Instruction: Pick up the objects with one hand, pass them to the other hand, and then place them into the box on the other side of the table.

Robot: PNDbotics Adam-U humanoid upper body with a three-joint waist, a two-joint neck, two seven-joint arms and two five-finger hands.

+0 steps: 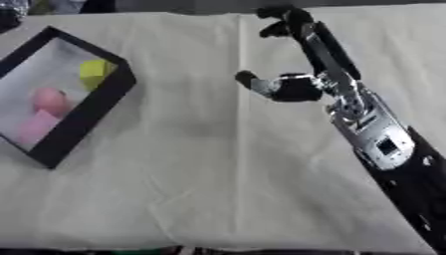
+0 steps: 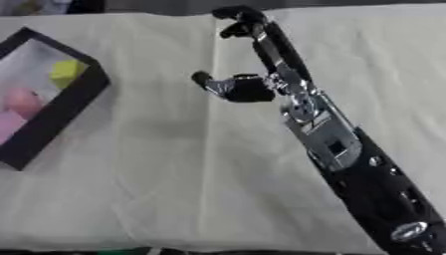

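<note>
A pale cloth with soft creases and one long fold line running front to back covers the table. At the left sits one box, a shallow black-walled rectangle set askew, with a pale floor. Inside it lie three things: a yellow block near the right corner, a rounded pink ball in the middle, and a flatter pink piece just beside the ball, toward the near end (its exact shape is too soft to make out).

One arm shows, the right one, black with silver joints, coming in from the lower right and reaching diagonally toward the far middle of the table. The right hand is released and holds nothing: its fingers stretch out nearly straight toward the far edge, curling a little at the tips, while the thumb sticks out sideways toward the box.

The hand is well apart from the box, with a broad stretch of bare cloth between them and more toward the near edge.
</note>
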